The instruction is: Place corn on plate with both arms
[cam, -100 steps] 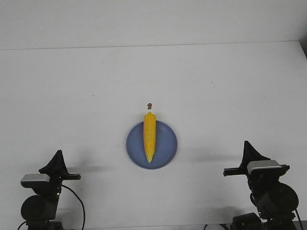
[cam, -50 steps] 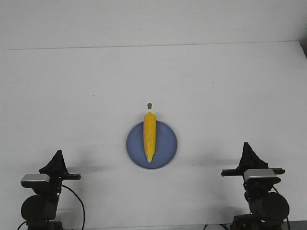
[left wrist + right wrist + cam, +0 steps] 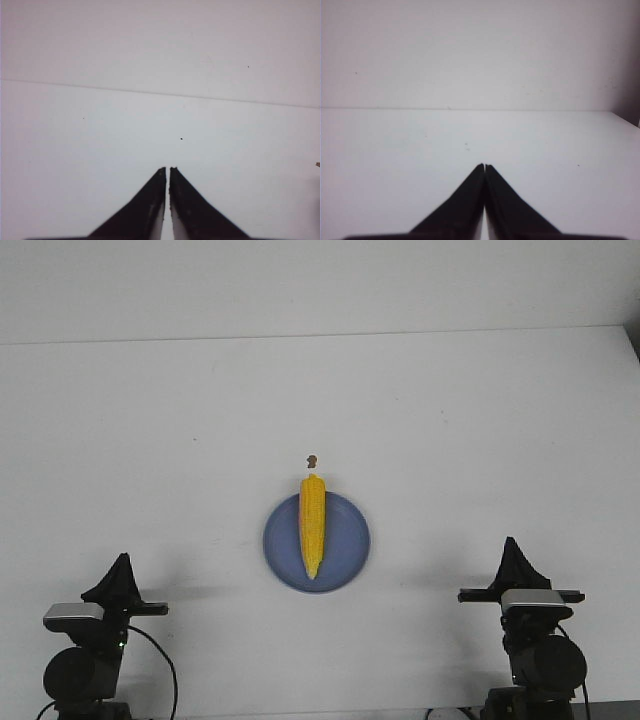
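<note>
A: Jaws first. Left gripper (image 3: 167, 169)?

B: Jaws pressed together, only a hairline slit between the tips in the left wrist view. Holding nothing, touching nothing, just bare white counter (image 3: 75, 150) ahead of them.

A: Right gripper (image 3: 484, 165)?

B: Same, jaws closed tip to tip, empty, in the right wrist view. White counter and wall beyond.

A: Where's the corn (image 3: 312, 525)?

B: Lying on the plate (image 3: 345, 540), mid counter in the front view. Pointed end toward the robot, blunt end poking just past the far rim. Both arms well apart from it, left gripper (image 3: 121, 570) at the near left, right gripper (image 3: 514, 553) at the near right.

A: Anything hidden or unclear?

B: Small dark speck (image 3: 312, 460) on the counter just beyond the corn's far end, too small to tell what it is. Arm bases cut off by the bottom edge of the front view. Neither wrist camera catches the corn, and only the left one catches a sliver of the plate. Whether the corn's blunt end rests on the rim or overhangs it, can't tell.

A: Change from before?

B: Right arm's grey-silver module (image 3: 527, 598) has swung round to face straight and sits a little lower and more to the left than a second ago. Left arm, corn, plate unchanged
</note>
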`<state>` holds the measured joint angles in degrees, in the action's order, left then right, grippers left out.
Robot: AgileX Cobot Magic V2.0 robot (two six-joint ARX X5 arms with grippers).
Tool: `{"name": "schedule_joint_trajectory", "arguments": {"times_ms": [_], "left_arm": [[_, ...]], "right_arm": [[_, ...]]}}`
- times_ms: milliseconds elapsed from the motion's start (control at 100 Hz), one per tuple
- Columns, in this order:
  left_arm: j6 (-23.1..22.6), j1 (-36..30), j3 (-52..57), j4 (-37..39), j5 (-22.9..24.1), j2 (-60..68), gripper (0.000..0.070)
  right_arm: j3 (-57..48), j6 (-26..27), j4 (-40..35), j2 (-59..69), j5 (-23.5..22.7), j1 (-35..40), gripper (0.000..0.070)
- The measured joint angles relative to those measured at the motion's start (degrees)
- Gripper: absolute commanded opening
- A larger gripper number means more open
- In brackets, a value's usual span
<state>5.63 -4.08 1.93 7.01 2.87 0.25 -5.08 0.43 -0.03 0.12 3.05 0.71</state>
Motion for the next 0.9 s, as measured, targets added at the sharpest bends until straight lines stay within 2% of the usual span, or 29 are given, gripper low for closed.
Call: {"name": "schedule_joint_trajectory", "arguments": {"times_ms": [200, 900], "left_arm": [[0.0, 0.0, 0.0, 0.0, 0.0, 0.0, 0.0015], [0.0, 0.0, 0.0, 0.0, 0.0, 0.0, 0.0015]], "right_arm": [[4.0, 0.9, 6.5, 0.0, -0.1, 0.0, 0.0], [4.2, 1.0, 6.4, 0.0, -0.1, 0.0, 0.0]]}}
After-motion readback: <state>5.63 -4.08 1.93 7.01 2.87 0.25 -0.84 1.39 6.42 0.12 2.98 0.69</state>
